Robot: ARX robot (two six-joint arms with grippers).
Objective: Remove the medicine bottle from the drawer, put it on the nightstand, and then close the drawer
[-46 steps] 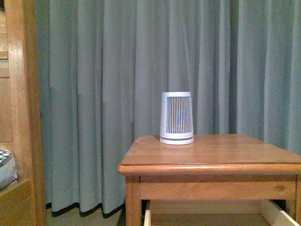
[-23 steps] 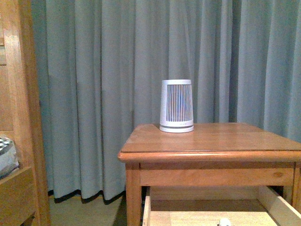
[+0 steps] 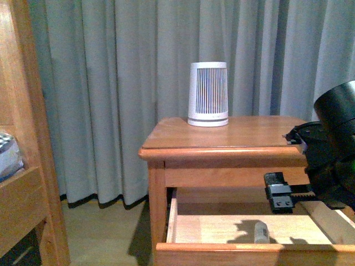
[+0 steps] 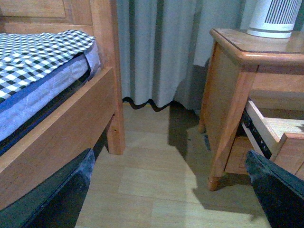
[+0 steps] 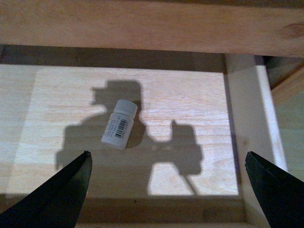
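The medicine bottle [image 3: 260, 231] is a tiny white cylinder lying on its side on the pale floor of the open upper drawer [image 3: 211, 227] of the nightstand [image 3: 222, 137]. In the right wrist view the bottle [image 5: 119, 124] shows its dark-printed label. My right gripper [image 3: 281, 198] hangs open above the drawer's right part, and the bottle lies beyond its spread fingertips [image 5: 64, 194]. My left gripper [image 4: 168, 192] is open and empty, low over the floor to the left of the nightstand [image 4: 237, 52], whose pulled-out drawer [image 4: 268, 135] shows from the side.
A white-and-grey ribbed canister [image 3: 208, 94] stands on the nightstand top near its back left. A tall wooden bed post [image 3: 28, 138] and a bed with checked bedding [image 4: 38, 57] stand to the left. Grey curtains [image 3: 111, 100] hang behind. Wood floor [image 4: 156, 166] lies between bed and nightstand.
The view has tipped downward, so the nightstand sits higher in frame and the open drawer with the bottle shows. My right arm has come into view over the drawer.
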